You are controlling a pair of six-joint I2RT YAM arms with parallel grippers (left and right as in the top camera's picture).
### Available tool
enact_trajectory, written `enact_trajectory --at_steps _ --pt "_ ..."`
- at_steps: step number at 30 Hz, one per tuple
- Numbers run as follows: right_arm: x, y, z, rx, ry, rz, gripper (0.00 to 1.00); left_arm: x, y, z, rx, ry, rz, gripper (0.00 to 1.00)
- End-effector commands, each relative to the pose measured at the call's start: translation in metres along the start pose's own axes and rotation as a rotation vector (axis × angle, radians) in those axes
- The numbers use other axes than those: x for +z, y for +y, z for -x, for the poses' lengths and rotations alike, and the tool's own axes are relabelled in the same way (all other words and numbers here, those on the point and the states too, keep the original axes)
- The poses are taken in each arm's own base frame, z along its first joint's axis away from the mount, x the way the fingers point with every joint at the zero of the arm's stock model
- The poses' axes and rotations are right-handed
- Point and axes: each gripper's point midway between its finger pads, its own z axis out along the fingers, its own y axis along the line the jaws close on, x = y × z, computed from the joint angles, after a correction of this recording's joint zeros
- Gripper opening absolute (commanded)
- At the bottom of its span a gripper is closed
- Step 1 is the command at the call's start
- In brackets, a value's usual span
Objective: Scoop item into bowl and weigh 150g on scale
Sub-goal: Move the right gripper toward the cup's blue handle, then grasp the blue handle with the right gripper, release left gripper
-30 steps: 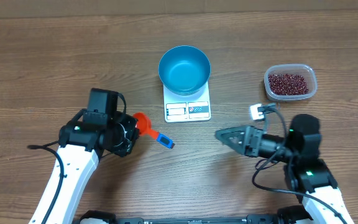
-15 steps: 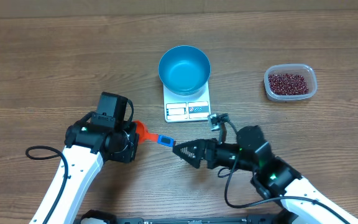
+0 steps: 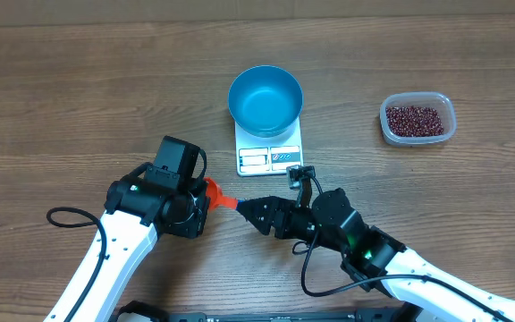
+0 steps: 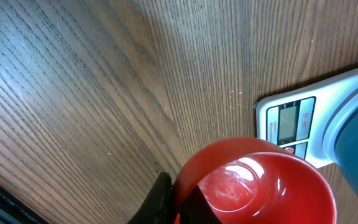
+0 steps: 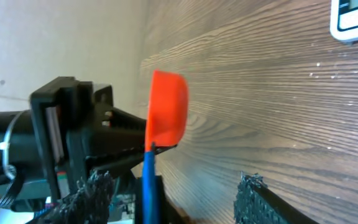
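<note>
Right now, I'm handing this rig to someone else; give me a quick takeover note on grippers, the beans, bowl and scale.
Left gripper shut on the red scoop at its cup end.
Right gripper open, jaws either side of the scoop's blue handle, not clamped.
Blue bowl sits empty on the scale; beans are all in the clear tub at the right.
Done: scoop is in hand.
Left: probably finish the handover, scoop beans into the bowl, weigh out the target amount.
</note>
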Motion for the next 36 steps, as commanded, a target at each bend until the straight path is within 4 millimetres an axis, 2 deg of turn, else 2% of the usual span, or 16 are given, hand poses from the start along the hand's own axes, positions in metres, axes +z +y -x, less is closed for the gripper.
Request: enact_trajectory --at_steps 1,10,19,28,36 --pt "0.001 0.008 0.009 0.016 -0.042 0.012 0.62 -0.004 -0.003 0.000 -0.014 -0.014 -0.014 0.04" --pt "0.001 0.009 0.009 0.017 -0.038 0.014 0.52 -0.003 -0.002 -0.014 0.039 -0.002 -0.015 0.04" --pt "0.001 0.011 0.005 0.049 -0.014 0.026 0.42 -0.002 -0.005 -0.016 0.049 0.001 -0.032 0.04" --pt "0.001 0.018 0.001 0.042 0.009 0.058 0.39 -0.002 -0.008 -0.026 0.084 0.015 -0.049 0.04" --pt "0.001 0.021 0.000 0.039 0.019 0.071 0.31 0.000 -0.009 -0.030 0.073 0.018 -0.048 0.04"
